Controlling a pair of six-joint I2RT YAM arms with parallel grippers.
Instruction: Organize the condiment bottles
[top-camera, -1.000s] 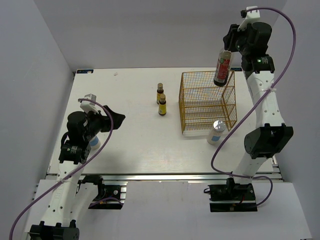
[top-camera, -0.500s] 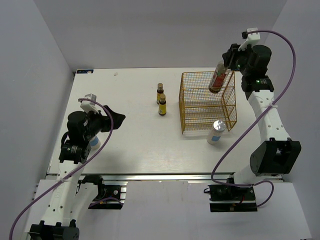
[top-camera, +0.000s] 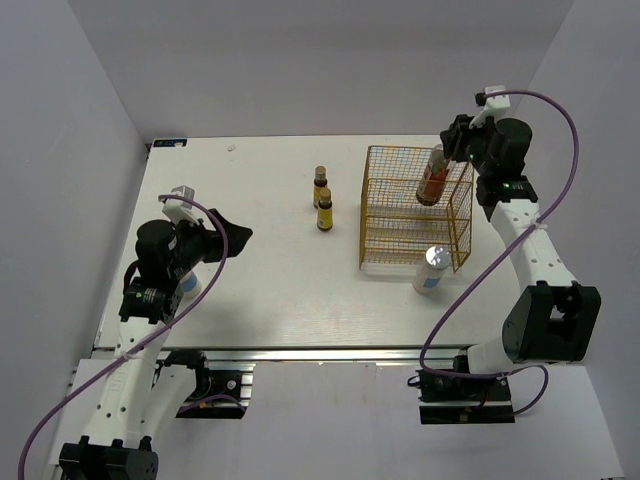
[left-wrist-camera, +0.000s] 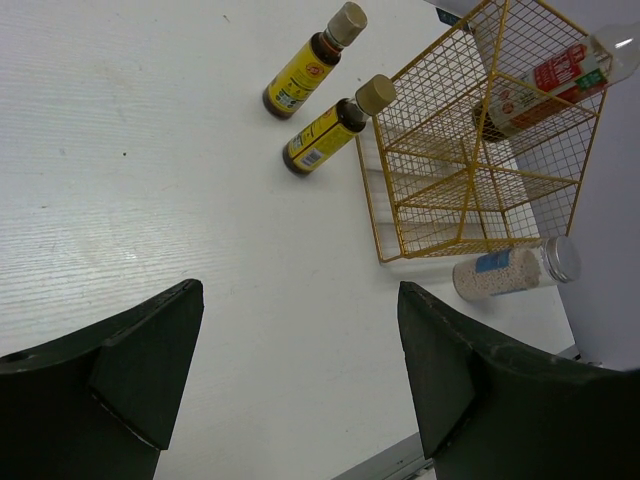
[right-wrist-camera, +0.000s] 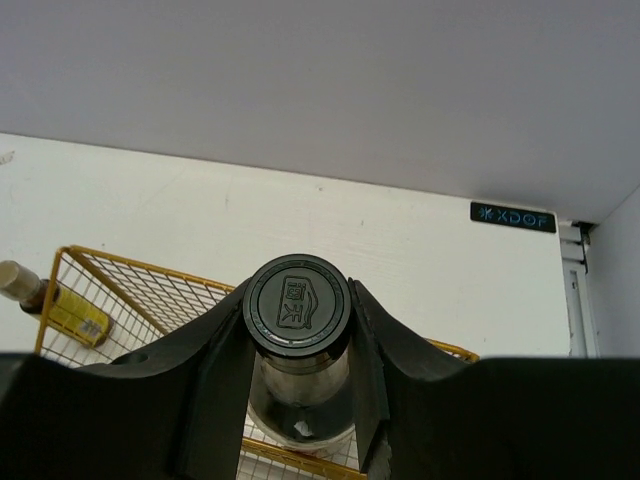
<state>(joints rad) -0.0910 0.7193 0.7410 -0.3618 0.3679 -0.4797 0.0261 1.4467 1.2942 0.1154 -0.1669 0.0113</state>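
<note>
White blue-labelled cylinder (top-camera: 190, 285) partly hidden beneath left arm. Left gripper (left-wrist-camera: 300, 350) spread, empty. Second white cylinder (top-camera: 432, 270) upright just before yellow wire basket (top-camera: 400, 215). Two brown bottles (top-camera: 325, 212) left of basket. Farthest: right gripper (right-wrist-camera: 297, 312) pinching dark-sauce bottle (top-camera: 434, 178) below cap, tilted into basket top.

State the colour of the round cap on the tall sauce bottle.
Black cap; clearest in the right wrist view.

yellow wire basket (top-camera: 415, 208), matt white table (top-camera: 260, 270), glossy bottle cap (right-wrist-camera: 298, 305).
</note>
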